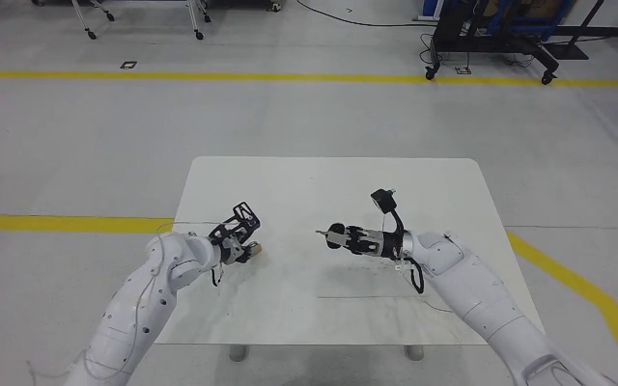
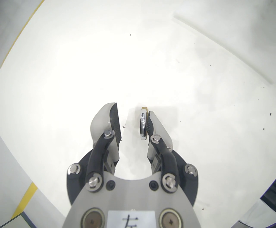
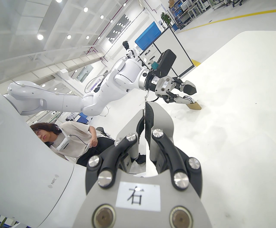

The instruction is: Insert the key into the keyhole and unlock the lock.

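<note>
Brass lock: upright on table, shackle touching left jaws.
Left jaws: partly open, gripping nothing.
Right jaws: clamped on key, well apart from lock, tip aimed at it.

White table is standing on a pale grey floor. Yellow tape lines are running across the floor beyond it. Black wheeled cart is sitting far right, metal wheeled frame far left. Round ceiling lights are glowing (big hall, factory type). Blue panel and storage racks are standing at the back.
</note>
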Controlling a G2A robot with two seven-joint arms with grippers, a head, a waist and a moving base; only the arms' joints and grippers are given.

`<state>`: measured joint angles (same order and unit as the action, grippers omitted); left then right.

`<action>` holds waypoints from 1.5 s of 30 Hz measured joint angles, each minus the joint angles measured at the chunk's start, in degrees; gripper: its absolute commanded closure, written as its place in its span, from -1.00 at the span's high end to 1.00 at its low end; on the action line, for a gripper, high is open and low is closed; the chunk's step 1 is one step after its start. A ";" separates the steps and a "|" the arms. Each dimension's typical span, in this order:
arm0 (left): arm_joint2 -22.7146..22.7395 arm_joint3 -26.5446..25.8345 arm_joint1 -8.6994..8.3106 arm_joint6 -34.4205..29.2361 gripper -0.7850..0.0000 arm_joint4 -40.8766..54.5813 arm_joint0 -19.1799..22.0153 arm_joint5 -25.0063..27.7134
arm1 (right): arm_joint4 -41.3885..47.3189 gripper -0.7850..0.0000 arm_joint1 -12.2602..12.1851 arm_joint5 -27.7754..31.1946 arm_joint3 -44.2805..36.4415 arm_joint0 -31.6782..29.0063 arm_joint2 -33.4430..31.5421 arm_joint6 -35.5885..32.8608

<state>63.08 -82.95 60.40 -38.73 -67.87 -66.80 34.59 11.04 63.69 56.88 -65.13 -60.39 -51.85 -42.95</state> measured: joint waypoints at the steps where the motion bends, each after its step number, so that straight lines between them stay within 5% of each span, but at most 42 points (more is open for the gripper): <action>1: -0.18 0.10 0.03 -0.07 -1.00 -0.11 0.14 -0.04 | 0.00 -1.00 0.00 0.00 0.00 0.00 0.00 0.00; 25: 1.02 -1.65 -0.64 -1.70 -1.00 1.52 -0.72 1.70 | 0.00 -1.00 0.00 0.00 0.00 0.00 0.00 0.00; 45: 2.04 -3.91 -1.41 -3.68 -0.51 1.93 -2.25 2.25 | 0.00 -1.00 0.00 0.00 0.00 0.00 0.00 0.00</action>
<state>65.11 -86.86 58.99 -42.41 -65.94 -69.05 36.84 11.04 63.69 56.88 -65.13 -60.39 -51.85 -42.95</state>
